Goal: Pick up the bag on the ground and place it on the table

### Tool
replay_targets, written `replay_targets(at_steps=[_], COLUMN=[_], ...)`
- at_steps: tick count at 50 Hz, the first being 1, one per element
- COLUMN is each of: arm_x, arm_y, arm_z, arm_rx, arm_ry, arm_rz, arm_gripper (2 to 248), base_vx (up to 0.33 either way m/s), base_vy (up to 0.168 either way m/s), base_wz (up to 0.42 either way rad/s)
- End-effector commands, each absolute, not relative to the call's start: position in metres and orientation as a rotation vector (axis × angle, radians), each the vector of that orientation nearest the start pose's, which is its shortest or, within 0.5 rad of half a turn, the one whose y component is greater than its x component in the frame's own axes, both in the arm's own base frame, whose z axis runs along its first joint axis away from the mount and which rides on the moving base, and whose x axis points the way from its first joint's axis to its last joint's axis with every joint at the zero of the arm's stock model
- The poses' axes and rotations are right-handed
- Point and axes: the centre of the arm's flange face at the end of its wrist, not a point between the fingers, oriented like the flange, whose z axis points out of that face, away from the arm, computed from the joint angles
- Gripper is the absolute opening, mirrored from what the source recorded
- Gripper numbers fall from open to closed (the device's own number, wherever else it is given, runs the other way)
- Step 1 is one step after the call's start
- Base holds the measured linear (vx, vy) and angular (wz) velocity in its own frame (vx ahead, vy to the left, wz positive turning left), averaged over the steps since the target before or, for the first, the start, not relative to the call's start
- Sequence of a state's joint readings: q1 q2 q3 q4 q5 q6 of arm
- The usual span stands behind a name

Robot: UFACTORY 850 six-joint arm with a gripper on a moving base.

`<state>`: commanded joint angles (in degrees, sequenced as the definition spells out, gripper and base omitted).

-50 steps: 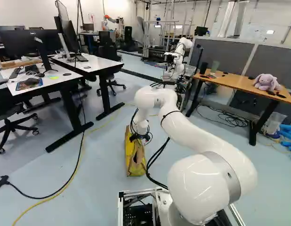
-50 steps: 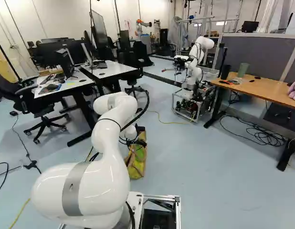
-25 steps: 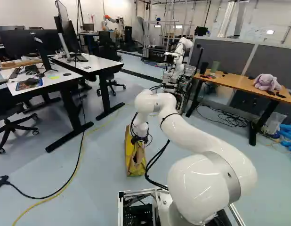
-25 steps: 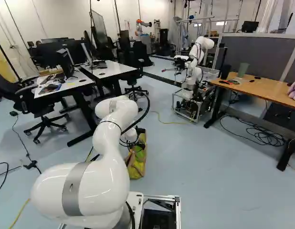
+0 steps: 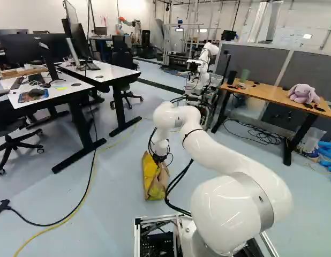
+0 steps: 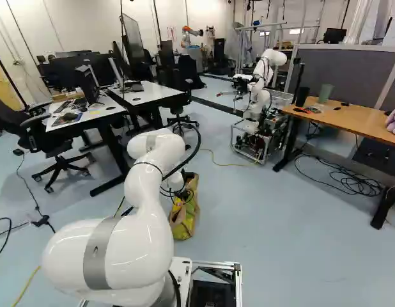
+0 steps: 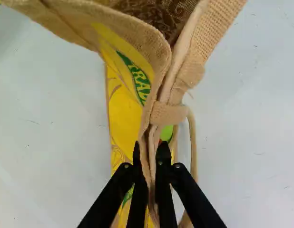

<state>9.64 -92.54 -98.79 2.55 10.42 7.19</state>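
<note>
The gripper (image 5: 161, 160) is low at the bag's top edge in the left base view, partly hidden by cables and the bag. Yellow and tan, the bag (image 5: 153, 182) stands upright on the floor. From the wrist, the gripper (image 7: 150, 166) is shut on the bag's rim, both sides of the cloth pinched together between the two fingers. Ahead of the fingers the bag (image 7: 125, 109) spreads open, showing its brown patterned inside. A wooden-topped table (image 5: 262, 93) stands at the right of the left base view.
On the table sit a purple plush rabbit (image 5: 303, 93) and a green cup (image 6: 325, 93). Another robot (image 6: 261, 83) stands beside the table's far end. White desks (image 5: 96, 73) are at the left, with cables (image 5: 82, 201) along the floor. Coiled cables (image 6: 351, 179) lie under the table.
My gripper has closed, drawing the bag's two top edges together. The arm came down slightly before that. The base has not moved.
</note>
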Motion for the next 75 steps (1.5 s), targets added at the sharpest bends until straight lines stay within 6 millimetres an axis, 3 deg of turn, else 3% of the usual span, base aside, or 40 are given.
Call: replay_targets(at_steps=[20,75], arm_x=[0.603,0.602], arm_y=[0.102,0.102], arm_z=[-0.142,-0.061], arm_rx=[-3.069,-3.066], arm_ry=[0.003,0.003], arm_rz=[-0.445,-0.456], arm_gripper=[22,22], base_vx=[0.000,0.000], base_vy=[0.000,0.000], base_wz=[0.000,0.000])
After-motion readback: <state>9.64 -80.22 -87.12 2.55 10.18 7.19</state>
